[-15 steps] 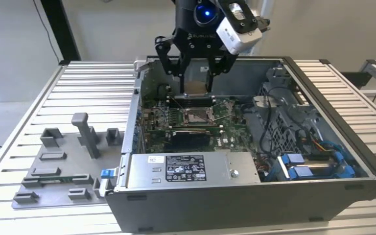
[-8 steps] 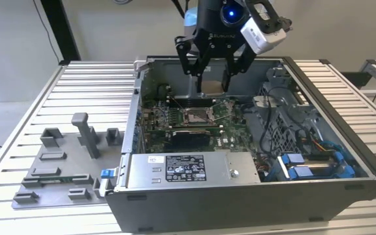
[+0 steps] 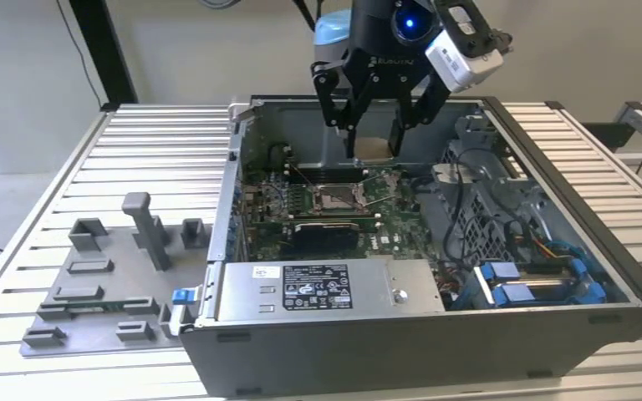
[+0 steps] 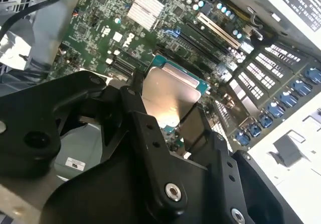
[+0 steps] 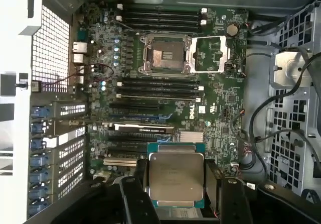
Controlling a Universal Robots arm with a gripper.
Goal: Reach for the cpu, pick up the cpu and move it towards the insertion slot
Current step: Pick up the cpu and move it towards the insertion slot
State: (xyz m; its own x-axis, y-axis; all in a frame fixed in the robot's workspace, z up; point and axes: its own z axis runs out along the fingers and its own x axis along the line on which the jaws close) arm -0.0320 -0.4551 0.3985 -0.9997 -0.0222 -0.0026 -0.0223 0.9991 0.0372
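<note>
The cpu (image 5: 176, 178) is a thin square chip with a silvery top and a teal edge, clamped between my black fingers. In the second wrist view the cpu (image 4: 168, 96) shows the same way, held over the green board. My gripper (image 3: 374, 144) hangs inside the open computer case, above its back part, shut on the chip. The insertion slot (image 5: 164, 56) is a metal-framed square socket with its load plate swung open beside it. In the exterior view the insertion slot (image 3: 336, 197) lies just below and in front of the gripper.
The open computer case (image 3: 588, 276) has tall metal walls around the motherboard (image 5: 220, 118). Bundled cables and a drive cage (image 3: 488, 200) fill the case on the exterior view's right. A power supply (image 3: 310, 288) sits at the front. Grey plastic blocks (image 3: 109, 267) stand on the slatted table.
</note>
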